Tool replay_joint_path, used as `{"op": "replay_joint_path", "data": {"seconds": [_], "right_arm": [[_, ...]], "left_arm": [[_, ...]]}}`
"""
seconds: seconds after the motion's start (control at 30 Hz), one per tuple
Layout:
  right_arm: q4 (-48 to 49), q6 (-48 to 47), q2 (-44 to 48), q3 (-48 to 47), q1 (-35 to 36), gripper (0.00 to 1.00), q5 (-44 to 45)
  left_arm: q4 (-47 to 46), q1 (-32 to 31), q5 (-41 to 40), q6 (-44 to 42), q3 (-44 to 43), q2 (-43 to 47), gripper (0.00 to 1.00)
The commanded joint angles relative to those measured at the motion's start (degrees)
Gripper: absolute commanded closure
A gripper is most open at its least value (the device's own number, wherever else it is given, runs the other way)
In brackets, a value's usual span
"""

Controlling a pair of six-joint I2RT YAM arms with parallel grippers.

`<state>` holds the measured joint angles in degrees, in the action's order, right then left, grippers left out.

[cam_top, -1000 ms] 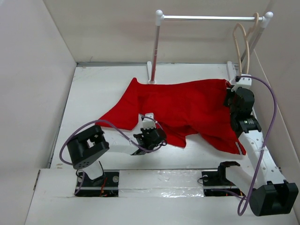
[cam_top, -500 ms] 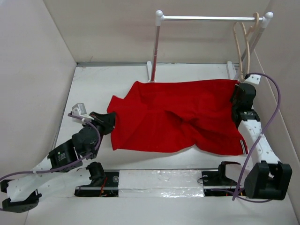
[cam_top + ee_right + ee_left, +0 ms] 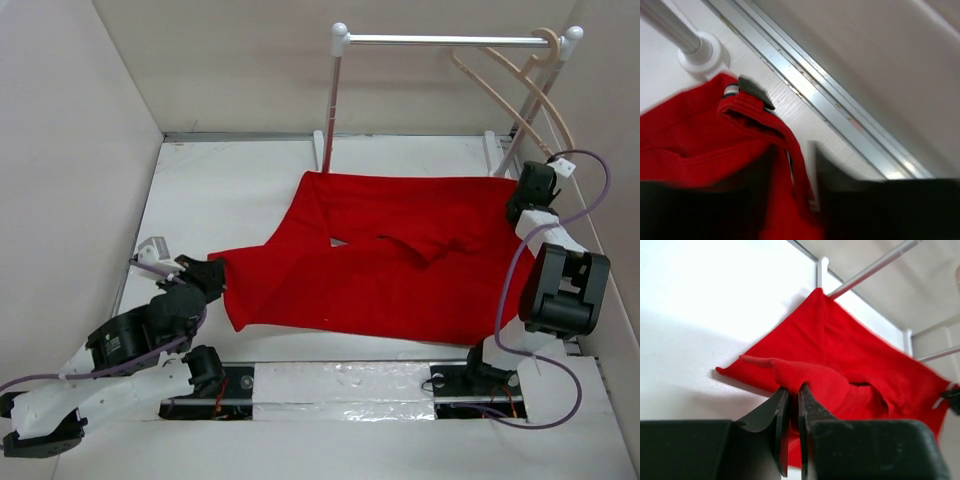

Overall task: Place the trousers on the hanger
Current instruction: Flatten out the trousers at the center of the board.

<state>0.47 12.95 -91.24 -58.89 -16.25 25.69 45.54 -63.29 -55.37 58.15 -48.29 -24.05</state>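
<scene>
Vs half a sec ago: hanger [image 3: 545, 45] has swung from edge-on to broadside on the rail stand [image 3: 440, 39]. R arm [image 3: 565, 290] has folded back toward its base. L gripper [image 3: 790, 390] has pulled its cloth corner a bit further left and nearer.

Red trousers [image 3: 400, 270] lie flat-ish mid table [image 3: 200, 190] w/ a diagonal crease across the middle, not on the hanger yet. Hanger hangs by its hook at the rail's right end, above and behind the cloth's right edge, well apart from it.

L gripper: jaws nearly closed, pinching a fold of red at the near-left corner. R gripper [image 3: 530, 185]: at the far-right corner by the waistband. Wrist view is blurred; fingers look parted w/ the hem between them, can't tell if it's gripping or letting go.

Step in hand, my read: spreading/straightening the cloth before it goes to the hanger. To do it well:
- Keep the L pinch firm.
- Pull low and parallel to the table so the crease flattens w/o bunching.
- Confirm R really has the waistband before any lift.

Risk: a one-sided pull just skews the cloth instead of tensioning it.
</scene>
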Motion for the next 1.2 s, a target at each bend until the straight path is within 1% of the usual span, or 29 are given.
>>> {"op": "replay_joint_path", "data": {"seconds": [0.0,0.03,0.07,0.1,0.13,0.17,0.2,0.27,0.33,0.37,0.4,0.43,0.47,0.5,0.53,0.57,0.6,0.63,0.67,0.7,0.73,0.77,0.8,0.83,0.87,0.93,0.97,1.07,1.17], "right_arm": [[5.6,3.3,0.1,-3.2,-0.1,0.44,-1.4],[6.2,3.7,0.7,-2.1,0.9,0.28,-1.3],[7.4,4.3,2.6,-1.1,1.6,0.07,-1.3],[7.9,5.4,4.0,1.5,1.6,0.02,-2.0],[8.4,5.8,5.7,3.1,2.2,0.01,-2.7],[9.9,6.0,7.7,4.7,3.7,0.01,-3.4],[10.8,6.3,12.0,6.6,4.6,0.01,-3.6],[11.8,6.8,16.7,12.3,6.1,0.02,-6.3],[15.7,6.9,23.7,19.3,9.8,0.04,-8.1],[17.1,6.8,25.8,21.6,11.4,0.09,-10.0],[18.4,6.7,27.5,23.7,15.1,0.14,-10.7],[19.1,6.6,30.0,25.5,16.8,0.2,-11.5],[19.7,6.1,30.9,28.3,18.7,0.48,-14.1],[20.6,4.8,31.7,29.5,20.8,0.69,-15.3],[21.3,3.8,32.5,30.6,25.7,0.86,-16.3],[20.7,2.6,32.7,31.1,28.0,1.0,-18.4],[19.6,-0.1,32.8,31.0,30.3,1.0,-19.4],[18.6,-1.2,33.0,31.2,34.7,1.0,-20.1],[17.3,-2.1,34.1,31.5,36.5,1.0,-20.9],[16.6,-3.2,34.8,32.3,38.1,1.0,-20.9],[16.1,-3.8,35.5,32.8,39.4,1.0,-21.4],[15.9,-4.2,36.6,33.3,40.9,1.0,-22.6],[15.8,-4.2,36.9,33.8,40.9,1.0,-23.3],[15.4,-4.5,37.3,34.6,41.8,1.0,-24.3],[15.0,-4.7,37.5,35.0,41.8,1.0,-25.2],[14.6,-5.7,38.3,35.9,43.1,1.0,-25.3],[15.0,-5.9,38.7,36.2,44.0,1.0,-25.3],[17.6,-7.2,39.0,37.2,45.7,1.0,-27.5],[16.2,-8.1,38.1,36.3,47.0,0.95,-28.2]], "left_arm": [[5.9,0.1,-6.9,10.5,1.1,1.8,0.92],[7.5,0.1,-6.8,13.9,1.0,1.2,0.91],[9.5,0.1,-6.9,16.1,0.4,0.9,0.89],[13.5,0.1,-7.0,18.5,0.0,0.6,0.88],[14.9,0.1,-7.4,21.6,-0.4,0.5,0.85],[15.3,0.1,-7.4,21.7,-0.7,0.8,0.72],[14.5,0.1,-7.2,20.9,-0.7,1.1,0.63],[13.3,0.1,-6.3,18.6,-0.4,2.2,0.47],[7.9,0.1,-6.2,14.6,0.6,2.3,0.42],[5.5,0.1,-5.9,12.4,1.4,1.6,0.44],[-1.4,0.1,-5.5,6.5,1.4,0.7,0.46],[-5.4,0.1,-3.5,2.5,1.5,-2.5,0.48],[-9.5,0.1,-2.6,-1.2,1.2,-5.1,0.54],[-14.1,0.1,-2.3,-4.9,0.7,-8.0,0.57],[-15.7,0.1,-1.7,-6.2,0.1,-14.7,0.6],[-17.0,0.6,-1.6,-7.4,-1.4,-18.5,0.67],[-19.3,0.6,-1.3,-8.4,-2.0,-22.1,0.72],[-20.8,0.6,-0.4,-10.7,-2.7,-29.1,0.75],[-22.6,1.1,0.8,-12.1,-3.6,-32.5,0.8],[-27.9,3.1,2.4,-14.1,-3.7,-35.3,0.83],[-31.4,4.7,5.0,-19.6,-3.6,-40.5,0.85],[-35.5,6.9,12.5,-22.4,-2.9,-42.9,0.85],[-41.0,12.0,17.2,-24.2,-2.8,-45.1,0.85],[-42.9,13.7,21.6,-25.1,-2.9,-47.5,0.85],[-44.7,14.8,26.5,-26.6,-3.7,-51.9,0.8],[-45.2,14.8,27.3,-27.7,-5.9,-56.4,0.74],[-45.2,14.8,27.7,-29.4,-9.2,-60.9,0.66],[-44.1,13.5,27.9,-30.6,-14.4,-68.5,0.63],[-44.3,13.5,30.2,-31.3,-16.7,-73.2,0.59]]}}
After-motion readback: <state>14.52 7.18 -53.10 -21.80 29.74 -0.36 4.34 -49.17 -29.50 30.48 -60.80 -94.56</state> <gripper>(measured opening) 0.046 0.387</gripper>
